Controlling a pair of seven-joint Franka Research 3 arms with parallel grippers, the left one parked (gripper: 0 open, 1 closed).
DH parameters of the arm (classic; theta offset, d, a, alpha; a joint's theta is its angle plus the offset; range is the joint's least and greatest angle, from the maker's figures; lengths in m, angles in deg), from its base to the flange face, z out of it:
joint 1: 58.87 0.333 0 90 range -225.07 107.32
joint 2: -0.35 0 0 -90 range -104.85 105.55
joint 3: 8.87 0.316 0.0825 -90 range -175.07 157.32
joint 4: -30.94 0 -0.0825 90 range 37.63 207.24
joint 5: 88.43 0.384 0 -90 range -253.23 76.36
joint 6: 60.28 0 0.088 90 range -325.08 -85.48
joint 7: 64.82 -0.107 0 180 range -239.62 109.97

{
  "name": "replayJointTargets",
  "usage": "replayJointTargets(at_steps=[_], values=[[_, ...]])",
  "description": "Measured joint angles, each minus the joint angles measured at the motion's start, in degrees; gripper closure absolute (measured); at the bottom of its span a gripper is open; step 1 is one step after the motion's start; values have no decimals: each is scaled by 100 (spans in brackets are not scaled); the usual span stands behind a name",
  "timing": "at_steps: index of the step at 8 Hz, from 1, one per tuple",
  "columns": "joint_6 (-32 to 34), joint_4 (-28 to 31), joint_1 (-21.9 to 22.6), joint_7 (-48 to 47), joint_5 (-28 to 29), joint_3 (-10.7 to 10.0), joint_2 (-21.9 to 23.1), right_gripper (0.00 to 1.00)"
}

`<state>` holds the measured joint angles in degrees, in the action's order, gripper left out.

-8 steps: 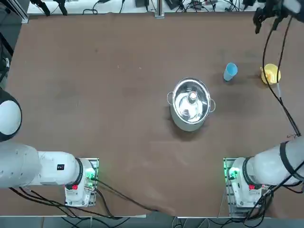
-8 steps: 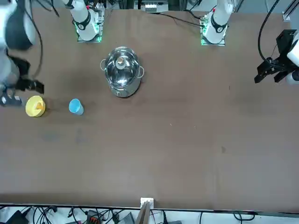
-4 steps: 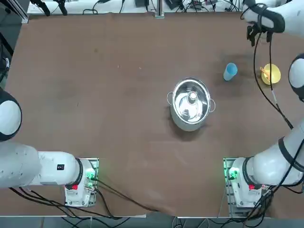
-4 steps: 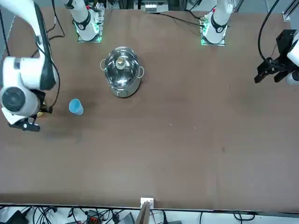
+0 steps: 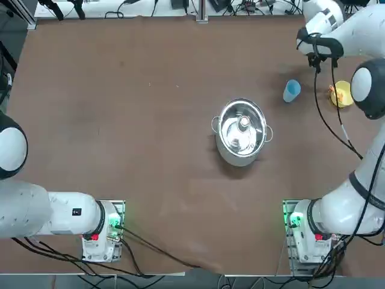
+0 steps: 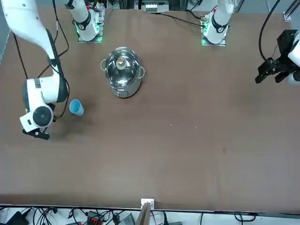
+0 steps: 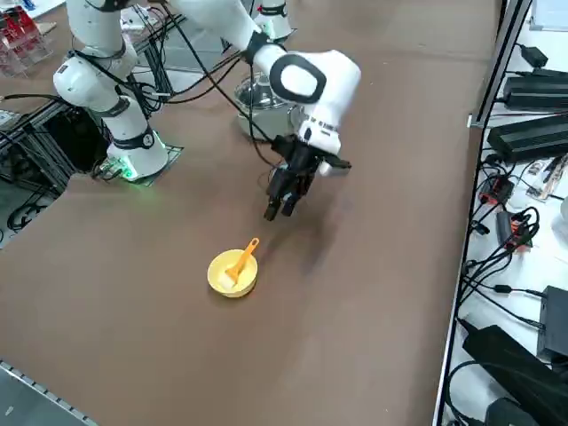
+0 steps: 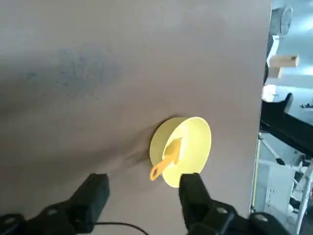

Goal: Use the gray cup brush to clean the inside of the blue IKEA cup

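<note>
- right gripper (image 7: 278, 209) hangs over the bare counter (image 5: 150, 120) near the far right corner, fingers pointing down, jaws apart w/ nothing between them (wrist view shows the two dark fingers (image 8: 90, 198) well spread, bowl & brush just beyond the gap).
- gray cup brush (image 7: 241, 260) looks orange; it lies tilted in the yellow bowl (image 7: 232, 274), handle end sticking out past the rim. in the wrist view the brush (image 8: 165, 159) sits just beyond the fingertips, not touched.
- in the right side view the bowl sits near the gripper, a bit to its left; gripper tips are above the surface & apart from the bowl.
- top view: yellow bowl (image 5: 340, 95) w/ brush at far right, partly behind the arm's cable; gripper (image 5: 314, 58) is farther across the counter from it.
- blue ikea cup (image 5: 291, 91) stands on the counter between the bowl & the steel pot (image 5: 242, 131), near the gripper but clear of it. front view: cup (image 6: 76, 107) just beside the arm's wrist, bowl hidden behind the arm.
- steel pot sits mid-counter, well apart from the gripper.
</note>
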<state>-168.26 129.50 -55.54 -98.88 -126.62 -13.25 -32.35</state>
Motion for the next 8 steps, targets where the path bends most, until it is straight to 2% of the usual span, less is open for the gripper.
replayJointTargets(at_steps=[4,8], values=[[4,233,11,-1112,-968,10,-378,25],[-61,529,68,-1596,-1087,13,-410,26]])
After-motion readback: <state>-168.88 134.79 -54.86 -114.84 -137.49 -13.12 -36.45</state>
